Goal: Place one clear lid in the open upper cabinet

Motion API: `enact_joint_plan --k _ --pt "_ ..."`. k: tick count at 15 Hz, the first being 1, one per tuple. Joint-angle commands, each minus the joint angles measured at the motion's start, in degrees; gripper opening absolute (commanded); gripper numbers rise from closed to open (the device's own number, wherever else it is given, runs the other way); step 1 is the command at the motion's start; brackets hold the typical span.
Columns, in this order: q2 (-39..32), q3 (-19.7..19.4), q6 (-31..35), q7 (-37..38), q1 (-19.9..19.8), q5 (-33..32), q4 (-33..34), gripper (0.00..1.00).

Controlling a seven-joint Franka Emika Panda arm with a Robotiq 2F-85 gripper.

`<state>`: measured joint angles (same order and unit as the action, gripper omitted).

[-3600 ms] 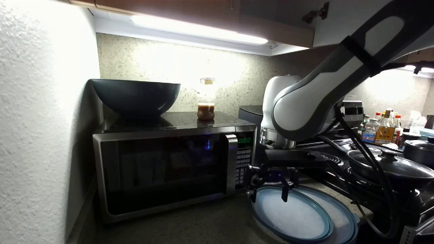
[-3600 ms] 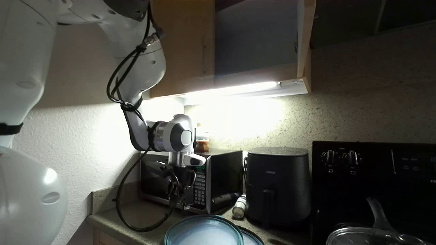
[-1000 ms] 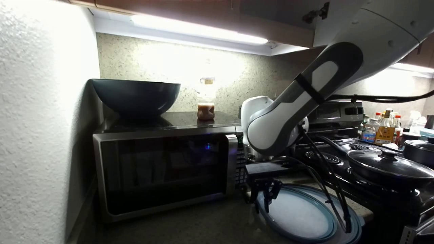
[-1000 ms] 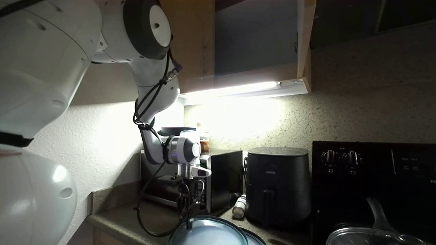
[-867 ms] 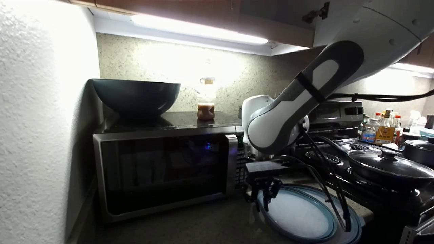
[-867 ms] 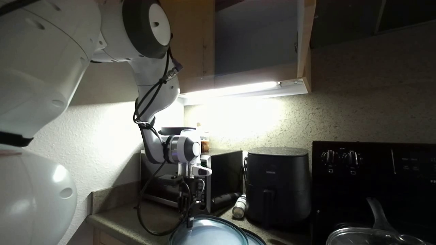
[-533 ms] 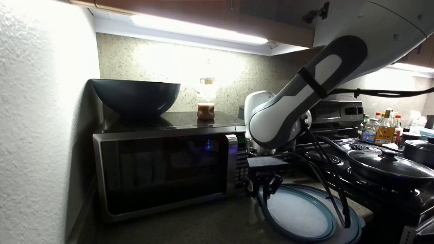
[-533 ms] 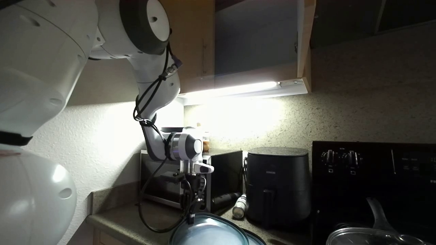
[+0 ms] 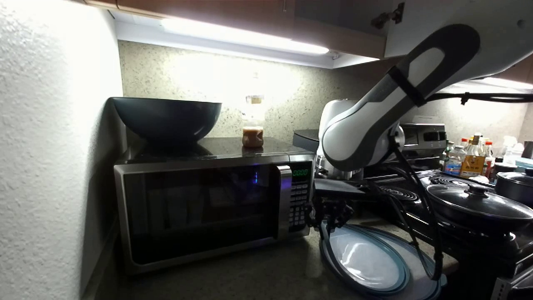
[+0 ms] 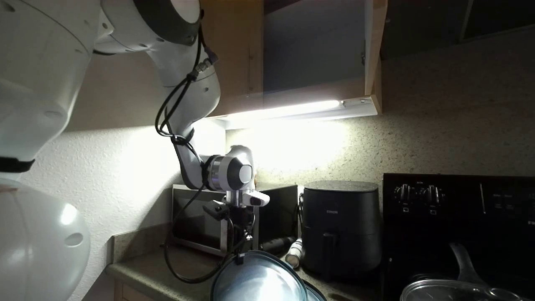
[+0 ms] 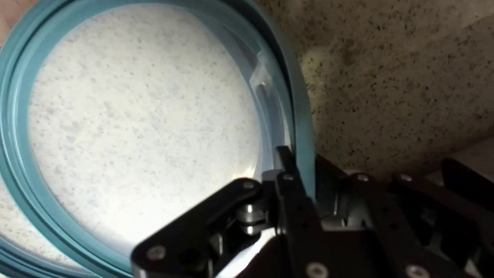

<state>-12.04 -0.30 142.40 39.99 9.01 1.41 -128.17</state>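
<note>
Clamps the black two-finger gripper (image 11: 305, 160) on the rim of a large round clear lid (image 11: 146, 127) with a bluish-teal edge, with one finger inside the rim and one outside. Has just below the jaws a second bluish-rimmed clear lid (image 9: 420, 279), partly covered by the held one, and beneath both the speckled beige stone counter (image 11: 386, 77). Trails a loop of black cable (image 9: 437, 262) beside the jaws, across the second lid in an exterior view. Hangs near the steel-fronted microwave (image 9: 200, 212), to the left of the jaws in an exterior view; on top of it, higher than the jaws, a dark bowl (image 9: 166, 118) and a clear bottle (image 9: 252, 137) with brown contents. Has to the right of the jaws, in both exterior views, a black stove (image 10: 455, 225); also on that side, a black air fryer (image 10: 340, 234), and between it and the microwave a pale cylindrical container (image 10: 295, 251) on its side. Has overhead, well apart from the jaws, the light-wood upper cabinet (image 10: 313, 93) with door swung open, and along its underside a bright light strip (image 9: 245, 37). Holds the lid aslant, with the gripped edge raised, sloping down and away from the jaws; cannot tell about contact with the second lid.
</note>
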Motion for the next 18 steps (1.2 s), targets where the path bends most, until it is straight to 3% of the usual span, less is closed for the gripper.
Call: enact_joint_plan --k 1,4,8,10,11,14,18 --pt "9.88 0.26 5.72 2.94 -0.41 0.83 -9.44 0.07" --pt "19.46 1.07 4.38 10.68 -0.53 -4.58 -15.30 0.07" --pt "32.46 6.72 4.47 21.68 -3.53 -11.24 -21.21 0.07" --pt "37.92 8.21 2.58 21.02 -3.79 -7.13 -23.63 0.07" --pt "31.18 8.43 3.07 18.58 -4.52 -7.17 -19.07 0.12" --pt "37.02 9.53 2.83 18.72 -4.95 -6.44 -22.49 0.12" --pt "37.97 10.74 2.82 20.21 -6.53 -8.56 -22.49 0.07"
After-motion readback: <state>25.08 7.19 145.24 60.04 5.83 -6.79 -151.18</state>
